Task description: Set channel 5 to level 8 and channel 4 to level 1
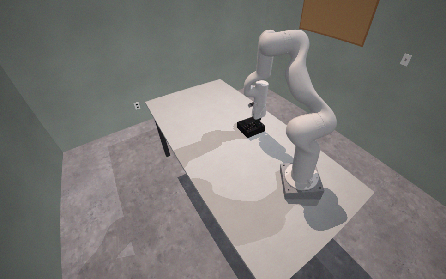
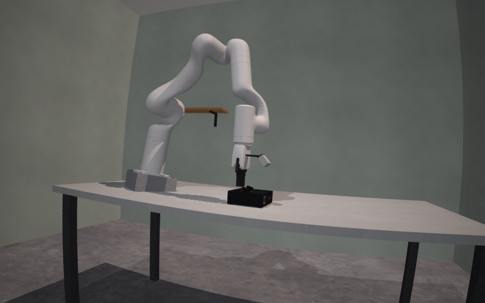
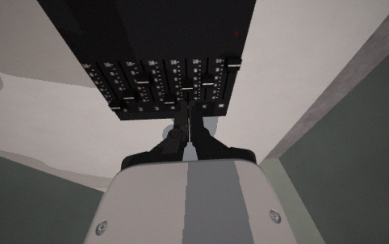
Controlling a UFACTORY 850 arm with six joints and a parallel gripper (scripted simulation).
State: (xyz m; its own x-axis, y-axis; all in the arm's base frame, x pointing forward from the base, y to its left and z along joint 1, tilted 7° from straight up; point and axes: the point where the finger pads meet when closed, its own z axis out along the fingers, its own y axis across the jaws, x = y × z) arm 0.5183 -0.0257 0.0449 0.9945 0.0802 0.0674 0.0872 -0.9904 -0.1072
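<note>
The black lighting desk [image 1: 251, 127] stands on the white table; it also shows in the exterior view [image 2: 249, 197]. In the wrist view the desk [image 3: 161, 65] shows several faders with white-lined caps. The fourth cap from the left [image 3: 169, 99] sits low on its scale. The fifth cap [image 3: 186, 86] sits a little higher. My gripper [image 3: 188, 109] is shut and empty, pointing straight down. Its tips stand at the low end of the fifth fader's track, just on the near side of that cap. I cannot tell whether they touch it.
The other caps stand at mixed heights: the leftmost [image 3: 115, 104] is low and the rightmost [image 3: 232, 63] is near the top. The arm's base [image 1: 301, 187] is bolted on the table. A wooden wall shelf [image 2: 206, 110] hangs behind the arm.
</note>
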